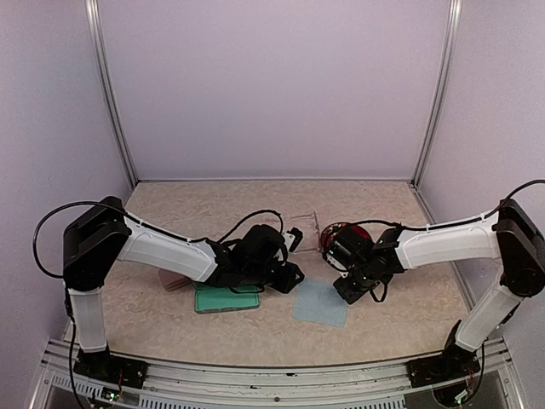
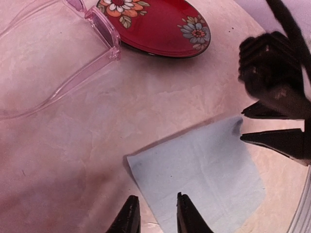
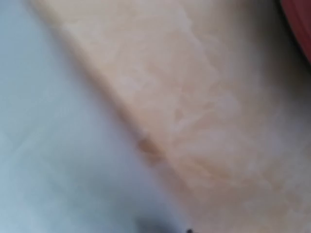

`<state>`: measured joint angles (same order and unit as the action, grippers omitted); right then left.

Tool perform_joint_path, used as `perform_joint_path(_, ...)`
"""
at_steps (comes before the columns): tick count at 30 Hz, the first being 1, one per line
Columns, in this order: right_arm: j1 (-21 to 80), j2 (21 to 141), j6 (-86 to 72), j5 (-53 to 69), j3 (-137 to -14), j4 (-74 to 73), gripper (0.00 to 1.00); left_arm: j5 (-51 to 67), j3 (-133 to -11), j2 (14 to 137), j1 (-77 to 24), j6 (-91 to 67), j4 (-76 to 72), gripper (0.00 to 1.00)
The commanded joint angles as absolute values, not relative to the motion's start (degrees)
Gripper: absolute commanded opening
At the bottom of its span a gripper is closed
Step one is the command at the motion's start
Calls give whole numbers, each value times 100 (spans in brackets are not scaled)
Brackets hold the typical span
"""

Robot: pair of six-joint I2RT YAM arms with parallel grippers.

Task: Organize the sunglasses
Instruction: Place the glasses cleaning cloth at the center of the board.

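The pale pink sunglasses (image 2: 102, 30) lie at the upper left of the left wrist view, just beside a red floral case (image 2: 155, 24) at top centre. At bottom centre the left gripper (image 2: 156, 216) stands slightly parted and empty at the edge of a light-blue cloth (image 2: 199, 179). At the right edge, the right gripper (image 2: 242, 126) is narrowly parted at the cloth's corner.

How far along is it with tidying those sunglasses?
Early, it seems. Done: nothing visibly; the pale pink sunglasses lie unfolded on the table beside the red flowered case. In hand: nothing held; the left gripper and right gripper hover, jaws slightly parted, at the light-blue cloth. Left: getting the glasses put away.
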<state>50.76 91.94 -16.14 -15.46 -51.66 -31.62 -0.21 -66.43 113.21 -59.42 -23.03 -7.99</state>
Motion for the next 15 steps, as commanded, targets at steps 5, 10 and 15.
perform_joint_path(5,5055,8455,-1869,-1378,-4907,-3082,47,-532,-6349,10944,-5959,-2192,-852,53)
perform_joint_path(10,5226,7825,-2051,-464,-4355,-2685,49,-236,-5954,10666,-6259,-2021,-890,56)
perform_joint_path(15,5418,7399,-2404,200,-3775,-2222,46,16,-5765,10604,-6627,-1674,-861,56)
